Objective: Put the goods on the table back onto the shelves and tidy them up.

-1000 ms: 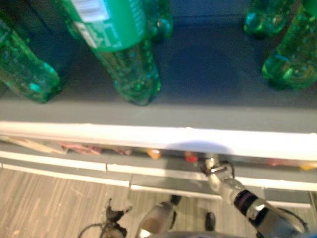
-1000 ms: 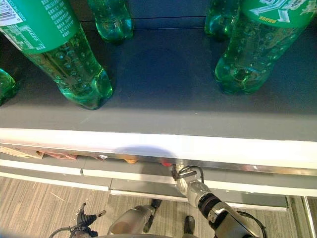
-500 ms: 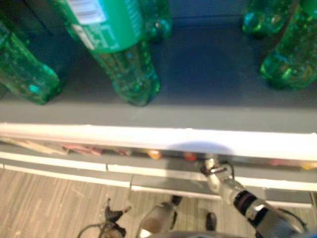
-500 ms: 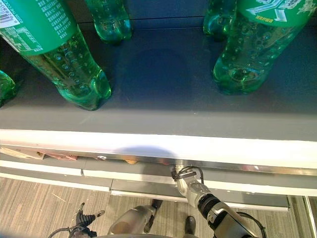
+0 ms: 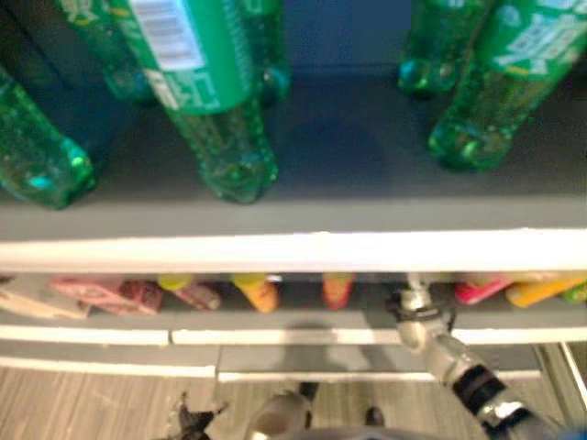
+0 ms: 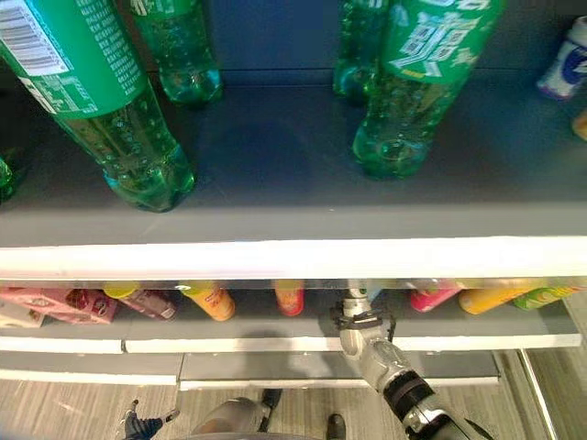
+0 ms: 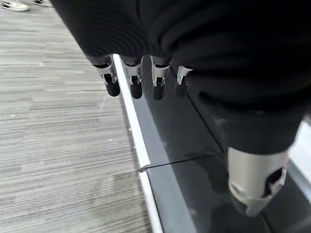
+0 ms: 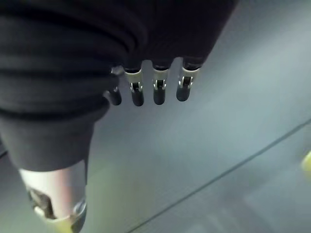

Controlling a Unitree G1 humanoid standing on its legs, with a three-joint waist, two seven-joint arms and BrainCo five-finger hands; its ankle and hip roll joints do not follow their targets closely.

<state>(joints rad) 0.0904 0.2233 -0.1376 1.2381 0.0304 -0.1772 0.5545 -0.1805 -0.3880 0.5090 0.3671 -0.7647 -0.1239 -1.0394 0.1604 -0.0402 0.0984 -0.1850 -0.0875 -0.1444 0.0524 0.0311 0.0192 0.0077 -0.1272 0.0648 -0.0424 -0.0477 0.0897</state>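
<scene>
Green soda bottles (image 6: 128,128) stand on the top shelf (image 6: 293,215) from 10 to 1 o'clock. The goods on the lower shelf (image 6: 293,341) are small colourful bottles (image 6: 290,298) lying at 6. The right hand (image 8: 146,90) reaches in at 5, fingers relaxed, holding nothing. The left hand (image 7: 141,82) hangs slack by the bottom ledge, empty too. I'd go slow and avoid nudging the row. Versus a second ago the camera has moved, showing more of that row.

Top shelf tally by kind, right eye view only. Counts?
Green bottles: 5
White-and-blue container: 1
Orange item cut off at the edge: 1
Total: 7
</scene>
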